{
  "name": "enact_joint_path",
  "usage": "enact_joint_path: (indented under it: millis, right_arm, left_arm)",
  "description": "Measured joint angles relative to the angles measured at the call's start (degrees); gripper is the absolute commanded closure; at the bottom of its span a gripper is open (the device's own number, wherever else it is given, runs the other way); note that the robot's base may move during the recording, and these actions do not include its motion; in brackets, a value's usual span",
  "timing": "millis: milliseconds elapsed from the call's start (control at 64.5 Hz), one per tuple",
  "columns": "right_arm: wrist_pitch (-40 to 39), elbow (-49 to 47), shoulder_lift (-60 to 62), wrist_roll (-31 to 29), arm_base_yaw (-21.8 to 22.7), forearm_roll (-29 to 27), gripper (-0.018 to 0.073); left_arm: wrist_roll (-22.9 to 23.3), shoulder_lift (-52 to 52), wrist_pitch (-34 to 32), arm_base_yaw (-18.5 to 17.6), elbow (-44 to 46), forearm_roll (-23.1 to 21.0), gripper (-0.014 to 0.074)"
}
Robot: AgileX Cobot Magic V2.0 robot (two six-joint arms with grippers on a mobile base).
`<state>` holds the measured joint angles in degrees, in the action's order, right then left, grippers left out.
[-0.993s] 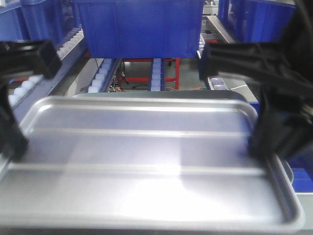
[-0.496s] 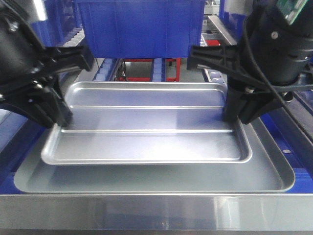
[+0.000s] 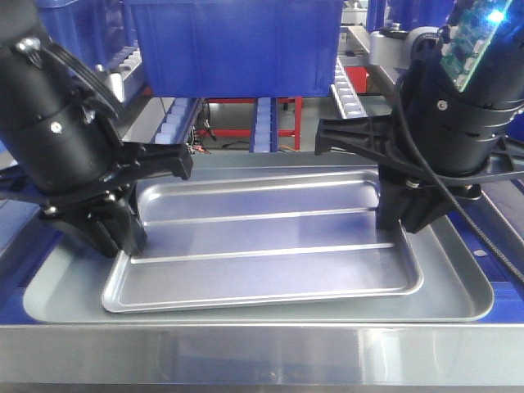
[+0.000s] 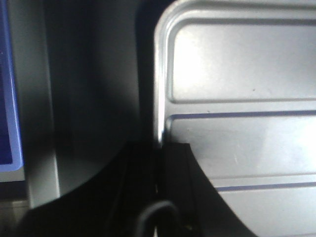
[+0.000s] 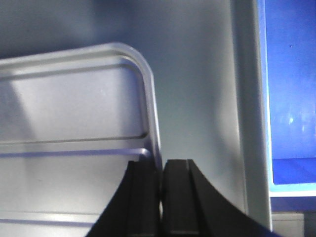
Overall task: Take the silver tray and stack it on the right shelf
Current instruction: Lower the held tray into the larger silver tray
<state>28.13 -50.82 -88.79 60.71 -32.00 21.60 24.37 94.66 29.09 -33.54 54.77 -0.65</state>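
The silver tray (image 3: 270, 246) is shiny, with two long ridges, and sits inside a larger duller grey tray (image 3: 458, 286) on the right shelf, behind its brushed-steel front lip (image 3: 262, 352). My left gripper (image 3: 131, 237) is shut on the silver tray's left rim (image 4: 159, 98); in the left wrist view its jaws (image 4: 160, 148) pinch the rim. My right gripper (image 3: 401, 217) is shut on the right rim (image 5: 153, 113); the jaws (image 5: 161, 165) clamp it. The silver tray (image 4: 237, 98) (image 5: 74, 123) lies slightly skewed, its near edge low.
A big blue bin (image 3: 233, 45) stands just behind the trays, with more blue bins at the back left and right. White roller rails (image 3: 176, 123) and a red frame (image 3: 286, 123) show under the bin. Blue side panels (image 5: 291, 89) flank the shelf.
Both grippers have carried the silver tray forward and down into the larger grey tray. It now sits lower and farther from the camera, and both arms are more in view.
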Motion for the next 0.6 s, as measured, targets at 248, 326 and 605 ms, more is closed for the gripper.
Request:
enact_joint_path:
  millis: [248, 326, 605]
  right_arm:
    - [0.0, 0.0, -0.09, 0.0, 0.0, 0.13, 0.0503]
    - [0.0, 0.0, -0.09, 0.0, 0.0, 0.13, 0.0503]
    - [0.0, 0.0, -0.09, 0.0, 0.0, 0.28, 0.05]
  left_arm:
    - [0.0, 0.58, -0.11, 0.0, 0.13, -0.12, 0.0687]
    - [0.0, 0.58, -0.11, 0.0, 0.13, -0.12, 0.0687]
    - [0.0, 0.58, -0.11, 0.0, 0.36, -0.12, 0.0687]
